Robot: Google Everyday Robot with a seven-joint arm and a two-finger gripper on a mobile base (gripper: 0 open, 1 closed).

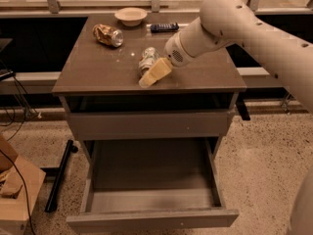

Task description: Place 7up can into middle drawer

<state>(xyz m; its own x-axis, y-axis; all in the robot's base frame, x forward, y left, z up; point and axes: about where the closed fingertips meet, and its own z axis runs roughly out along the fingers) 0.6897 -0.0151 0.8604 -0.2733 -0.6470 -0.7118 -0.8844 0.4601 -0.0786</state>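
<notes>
The 7up can (147, 58) is pale silver-white with a silver end and lies on its side near the middle of the grey cabinet top (98, 72). My gripper (154, 74), a cream wedge at the end of the white arm, is low over the top. It sits right at the can's near side and covers the can's lower part. The middle drawer (151, 218) is pulled open below and is a shallow grey tray with nothing in it. Above it is a drawer with a taller plain front panel (146, 125), pushed in.
A crushed gold-brown can (108, 35) lies at the back left of the top. A pale bowl (130, 16) and a dark flat device (164, 27) sit at the back. A wooden box (14, 195) and a black stand leg (58, 177) are on the floor at the left.
</notes>
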